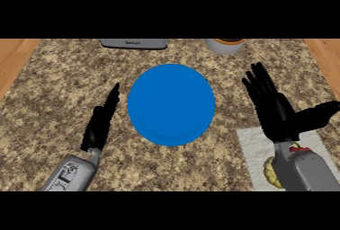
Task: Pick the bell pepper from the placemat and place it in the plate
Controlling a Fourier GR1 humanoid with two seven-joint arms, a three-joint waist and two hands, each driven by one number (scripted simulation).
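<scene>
Right hand (pixel 274 108) hangs open over the far edge of the placemat (pixel 252 148), fingers straight and pointing away, thumb spread out to the right, holding nothing. Beneath everything lies the speckled granite surface (pixel 60 112), with wooden strips along both sides. At its middle sits the blue plate (pixel 171 104), bare of food. Next in size, the pale placemat lies to the right of the plate, mostly covered by the right forearm. Left hand (pixel 101 121) rests open and edge-on just left of the plate, fingers straight. Only a yellowish sliver of the bell pepper (pixel 269 170) shows on the placemat beside the right wrist.
</scene>
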